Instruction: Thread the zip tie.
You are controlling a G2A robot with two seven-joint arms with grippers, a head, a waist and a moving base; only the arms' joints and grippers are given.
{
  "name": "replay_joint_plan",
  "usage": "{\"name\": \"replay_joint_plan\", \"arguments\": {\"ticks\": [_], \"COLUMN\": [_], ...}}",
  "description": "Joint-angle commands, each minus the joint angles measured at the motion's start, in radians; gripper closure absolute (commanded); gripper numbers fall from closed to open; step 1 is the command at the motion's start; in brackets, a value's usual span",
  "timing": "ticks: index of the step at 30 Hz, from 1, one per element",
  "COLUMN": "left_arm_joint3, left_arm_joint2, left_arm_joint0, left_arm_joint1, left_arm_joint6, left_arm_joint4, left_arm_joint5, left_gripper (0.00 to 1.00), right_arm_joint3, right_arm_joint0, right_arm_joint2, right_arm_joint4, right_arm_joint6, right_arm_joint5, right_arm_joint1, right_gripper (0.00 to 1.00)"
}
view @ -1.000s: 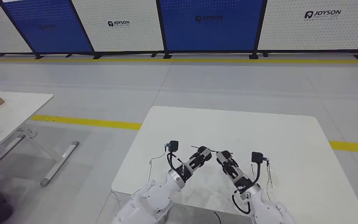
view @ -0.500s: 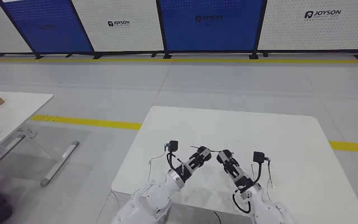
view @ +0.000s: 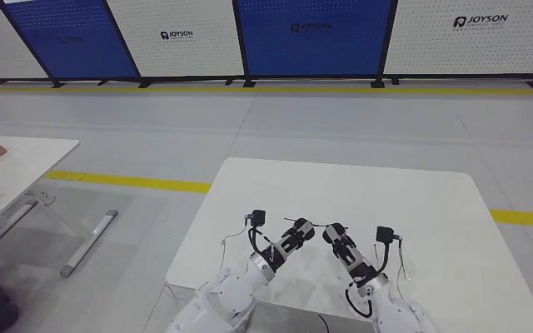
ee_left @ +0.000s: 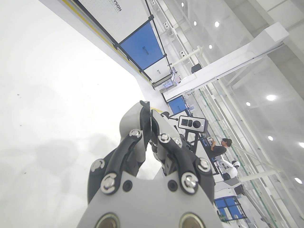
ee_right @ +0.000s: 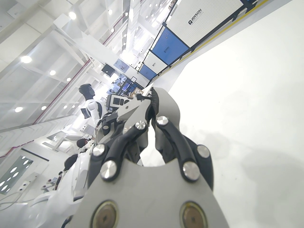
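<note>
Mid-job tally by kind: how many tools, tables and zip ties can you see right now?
Tools: 2 (left tool, right tool, both shut)
Tables: 2 (work table, side table)
Zip ties: 1
Total: 5

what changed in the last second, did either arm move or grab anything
The right tool closed. The left tool and the right tool stay close together, tips facing each other, over the near part of the white table. The right tool took hold of the zip tie; nothing was let go.
</note>
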Motion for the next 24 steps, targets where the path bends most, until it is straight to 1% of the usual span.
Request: {"name": "replay_joint_plan", "arguments": {"ticks": [1, 2, 3, 4, 8, 11, 12, 16, 19, 20, 22, 23, 24], "left_arm_joint3": [0.000, 0.000, 0.000, 0.000, -0.001, -0.005, -0.007, -0.012, -0.013, -0.013, -0.013, -0.013, -0.013], "left_arm_joint2": [0.001, 0.002, 0.002, 0.002, 0.006, 0.011, 0.013, 0.016, 0.018, 0.018, 0.019, 0.020, 0.020], "left_arm_joint0": [0.001, 0.001, 0.001, 0.001, 0.001, 0.000, -0.001, -0.003, -0.004, -0.004, -0.005, -0.005, -0.005], "left_arm_joint1": [0.000, 0.000, 0.000, 0.000, -0.001, -0.002, -0.002, -0.003, -0.003, -0.003, -0.004, -0.004, -0.004], "left_arm_joint6": [0.003, 0.003, 0.004, 0.005, 0.007, 0.007, 0.007, 0.009, 0.011, 0.012, 0.015, 0.016, 0.016], "left_arm_joint4": [0.004, 0.004, 0.004, 0.005, 0.013, 0.020, 0.022, 0.028, 0.030, 0.030, 0.031, 0.031, 0.031], "left_arm_joint5": [0.002, 0.002, 0.002, 0.003, 0.005, 0.010, 0.012, 0.017, 0.021, 0.021, 0.022, 0.023, 0.023], "left_gripper": [0.75, 0.72, 0.72, 0.70, 0.73, 0.78, 0.83, 0.90, 0.92, 0.90, 0.92, 0.95, 1.00], "right_arm_joint3": [0.000, 0.000, 0.000, -0.001, -0.004, -0.006, -0.007, -0.007, -0.007, -0.007, -0.007, -0.007, -0.008], "right_arm_joint0": [-0.002, -0.002, -0.002, -0.003, -0.005, -0.007, -0.007, -0.009, -0.011, -0.011, -0.011, -0.011, -0.012], "right_arm_joint2": [0.000, 0.000, 0.000, 0.000, 0.000, 0.002, 0.002, 0.004, 0.006, 0.006, 0.008, 0.009, 0.009], "right_arm_joint4": [-0.006, -0.008, -0.010, -0.011, -0.019, -0.026, -0.029, -0.038, -0.040, -0.039, -0.039, -0.039, -0.038], "right_arm_joint6": [-0.005, -0.006, -0.007, -0.008, -0.011, -0.016, -0.019, -0.023, -0.022, -0.022, -0.020, -0.019, -0.019], "right_arm_joint5": [0.000, 0.000, 0.000, 0.000, 0.000, 0.000, 0.000, 0.000, 0.000, 0.000, 0.000, 0.000, 0.000], "right_arm_joint1": [0.000, 0.000, 0.001, 0.001, 0.001, 0.002, 0.002, 0.003, 0.004, 0.004, 0.004, 0.004, 0.005], "right_gripper": [1.00, 1.00, 1.00, 1.00, 1.00, 1.00, 1.00, 1.00, 1.00, 1.00, 1.00, 1.00, 1.00]}}
